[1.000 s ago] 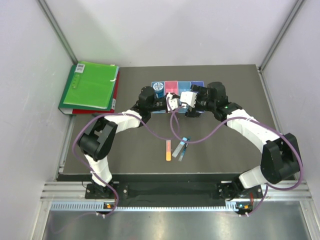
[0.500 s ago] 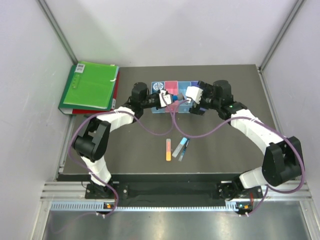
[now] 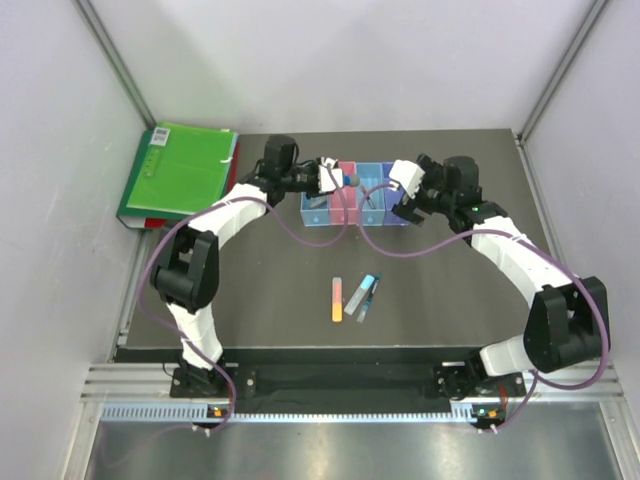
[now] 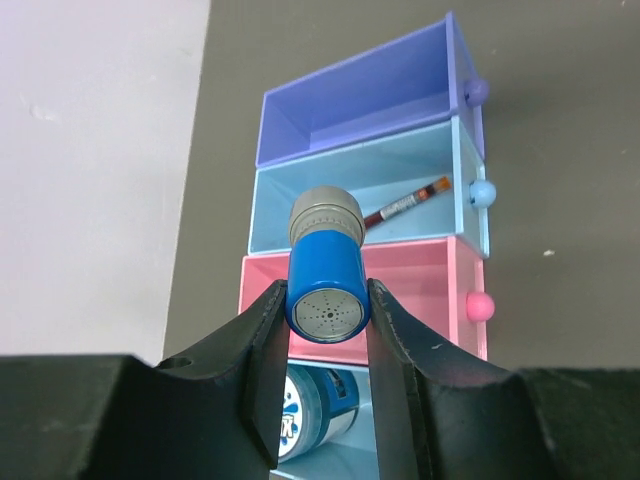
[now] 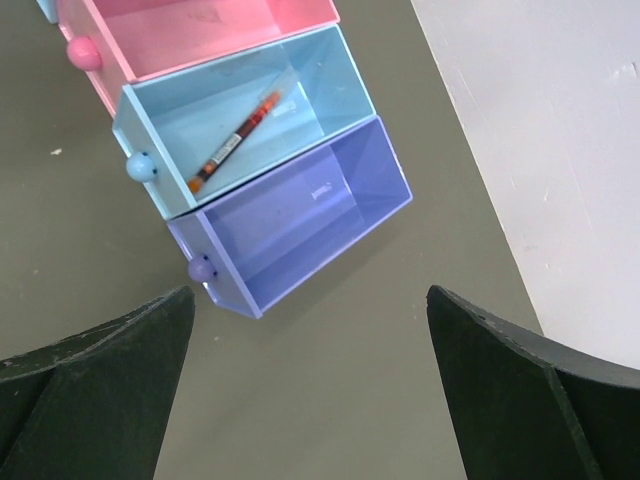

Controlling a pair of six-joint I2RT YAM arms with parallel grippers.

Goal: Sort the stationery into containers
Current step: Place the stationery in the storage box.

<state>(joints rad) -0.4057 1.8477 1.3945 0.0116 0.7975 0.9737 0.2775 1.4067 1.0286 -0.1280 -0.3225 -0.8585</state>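
Since a second ago both arms have swung apart, off the bins' near side. Left tool (image 4: 325,315) is clamped on the blue-capped piece (image 4: 325,280), held above the pink bin (image 4: 420,275). Right tool (image 5: 308,293) has its jaws wide apart and empty, by the purple bin (image 5: 290,215). Tape roll (image 4: 305,415) sits in the end light-blue bin and the red pen (image 5: 235,140) in the other. Orange-pink stick (image 3: 337,300), grey stick (image 3: 356,293) and blue pen (image 3: 370,297) lie on the surface (image 3: 450,290).

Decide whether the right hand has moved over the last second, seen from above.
Yes. The right hand has shifted rightward along the row of bins, from near its middle to its purple end.
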